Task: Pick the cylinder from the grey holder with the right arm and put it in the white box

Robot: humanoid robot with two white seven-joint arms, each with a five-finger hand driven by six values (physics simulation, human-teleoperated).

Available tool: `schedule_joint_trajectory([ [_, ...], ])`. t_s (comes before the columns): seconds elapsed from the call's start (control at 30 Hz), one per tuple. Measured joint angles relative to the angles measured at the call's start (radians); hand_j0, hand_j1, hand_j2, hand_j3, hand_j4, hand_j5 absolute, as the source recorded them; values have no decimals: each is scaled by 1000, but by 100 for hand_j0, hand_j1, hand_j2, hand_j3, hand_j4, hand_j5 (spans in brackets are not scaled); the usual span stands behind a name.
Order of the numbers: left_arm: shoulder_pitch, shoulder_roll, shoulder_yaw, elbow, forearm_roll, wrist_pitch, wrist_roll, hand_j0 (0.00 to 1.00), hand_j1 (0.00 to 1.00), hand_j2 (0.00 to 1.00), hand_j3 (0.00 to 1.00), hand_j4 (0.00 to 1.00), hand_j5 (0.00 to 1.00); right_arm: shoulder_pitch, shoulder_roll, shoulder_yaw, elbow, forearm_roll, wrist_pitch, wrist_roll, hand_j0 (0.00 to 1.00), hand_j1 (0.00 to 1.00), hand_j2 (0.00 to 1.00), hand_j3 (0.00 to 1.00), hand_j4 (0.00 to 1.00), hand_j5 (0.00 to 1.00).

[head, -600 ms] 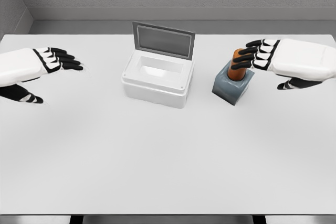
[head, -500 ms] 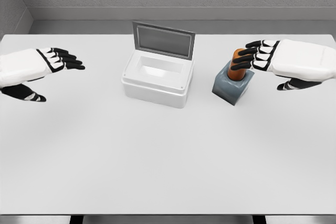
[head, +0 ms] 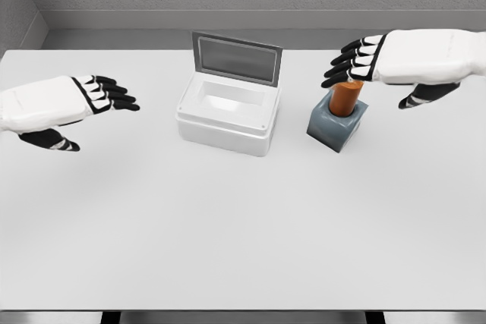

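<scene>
Above the right-side grey holder (head: 337, 122), the right hand (head: 395, 60) hovers spread; a misaligned closing could topple the cylinder (head: 346, 98).

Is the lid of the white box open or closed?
Open. The lid stands upright at the back of the white box, and the white inside is visible.

The white box (head: 228, 117) looks like smooth plastic with a slight sheen; the grey holder (head: 336, 125) looks glossy and the table (head: 243, 218) matt.
</scene>
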State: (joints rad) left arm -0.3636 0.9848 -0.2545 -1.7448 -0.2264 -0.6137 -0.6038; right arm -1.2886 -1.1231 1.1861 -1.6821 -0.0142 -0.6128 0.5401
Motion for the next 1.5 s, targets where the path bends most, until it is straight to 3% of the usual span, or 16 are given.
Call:
schedule_joint_trajectory([
  [0.27, 0, 2, -5, -5, 54, 0, -3, 100, 100, 100, 100, 100, 100, -63, 163, 26, 218, -83, 0, 66, 100, 100, 100, 100, 100, 100],
  [0.43, -11, 7, 9, -2, 58, 0, -7, 100, 100, 100, 100, 100, 100, -89, 228, 76, 320, -45, -1, 70, 99, 99, 99, 99, 99, 99],
  [0.83, -43, 11, 42, 22, 43, 0, -8, 100, 100, 100, 100, 100, 100, -89, 242, 173, 341, 41, -1, 71, 99, 99, 99, 99, 99, 99],
  [1.5, -44, 41, 27, 9, 55, 0, -8, 100, 100, 100, 100, 100, 100, -71, 334, 192, 435, 138, 0, 71, 98, 98, 98, 98, 98, 98],
])
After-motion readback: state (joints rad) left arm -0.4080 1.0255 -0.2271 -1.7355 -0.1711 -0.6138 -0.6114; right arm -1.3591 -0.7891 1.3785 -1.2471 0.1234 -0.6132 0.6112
